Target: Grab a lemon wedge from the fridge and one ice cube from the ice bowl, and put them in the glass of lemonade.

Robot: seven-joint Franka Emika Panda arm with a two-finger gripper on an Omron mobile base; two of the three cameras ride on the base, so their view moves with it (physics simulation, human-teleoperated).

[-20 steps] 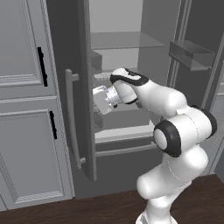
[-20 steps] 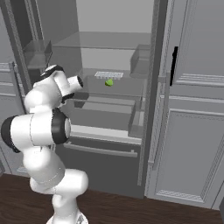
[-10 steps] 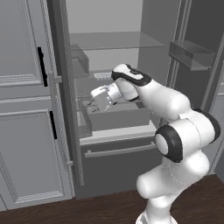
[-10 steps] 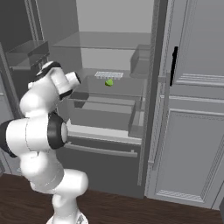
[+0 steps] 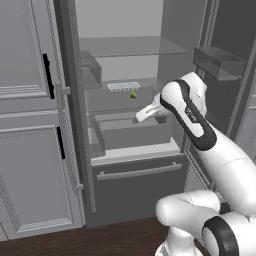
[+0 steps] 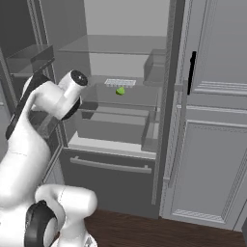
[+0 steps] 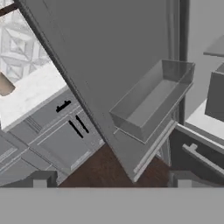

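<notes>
The fridge (image 5: 135,187) stands with both doors open, and glass shelves show inside. On its middle shelf sits the tiny yellow-green lemon wedge (image 5: 133,94) (image 6: 120,91), just in front of a flat white tray (image 5: 123,85). My arm reaches in from the right, its wrist (image 5: 148,113) a little right of and below the wedge, apart from it. In the hand view my gripper (image 7: 111,180) is open with nothing between its fingertips (image 7: 41,178); it looks at a door bin (image 7: 151,98) and the floor. The ice bowl and the glass of lemonade are out of view.
The left fridge door (image 5: 75,115) is swung wide, edge-on beside light grey cabinets (image 5: 27,125) with black handles. The right door (image 5: 225,65) carries a clear bin. A crisper drawer (image 5: 132,132) sits under the shelf, above the bottom drawer's bar handle (image 5: 137,171). The floor is dark wood.
The left fridge door has swung from partly shut to wide open. My hand has come away from its edge and moved right, in front of the shelves. The jaws stayed open.
</notes>
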